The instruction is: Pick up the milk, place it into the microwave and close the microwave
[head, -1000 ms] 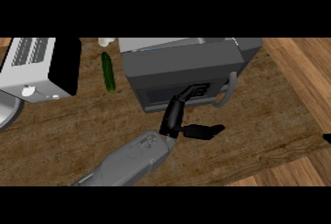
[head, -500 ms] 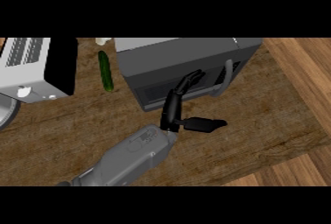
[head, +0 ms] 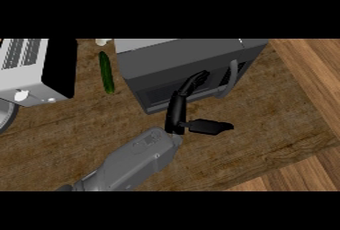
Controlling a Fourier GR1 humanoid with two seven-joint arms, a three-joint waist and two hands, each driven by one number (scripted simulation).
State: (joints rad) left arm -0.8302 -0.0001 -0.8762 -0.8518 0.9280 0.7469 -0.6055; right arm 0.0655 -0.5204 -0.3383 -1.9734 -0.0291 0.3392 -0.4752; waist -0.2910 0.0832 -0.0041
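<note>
Milk is not showing anywhere in the head view, so where it is sitting cannot be told from up here. What we are getting is the dark grey boxy microwave [head: 159, 63], standing at the back of the brown wood-grain tabletop [head: 73, 130]. Its door, as far as this steep angle shows, is lying flush with the body. The pale grey bar handle [head: 230, 77] is running down the right side of the front.

The black left hand [head: 176, 112] is coming up from the lower left on its grey forearm [head: 136, 159]. It is reaching to the microwave's front, just left of that handle. The fingers [head: 193, 83] are lying straight and pressed together, their tips touching the door face. They are curling round nothing. The thumb [head: 209, 127] is sticking out to the right, well away from them, over bare tabletop. No carton is showing in or under that hand.

Off to the left, a long green cucumber [head: 106, 77] is lying front to back, just beside the microwave's left wall. A small white object [head: 101, 42], too small to name, is peeking in beyond its far tip. Further left, a silver toaster with a black side panel [head: 36, 67] is sitting at the edge of the view. Lighter wooden floorboards [head: 305, 81] are running past the tabletop on the right.
</note>
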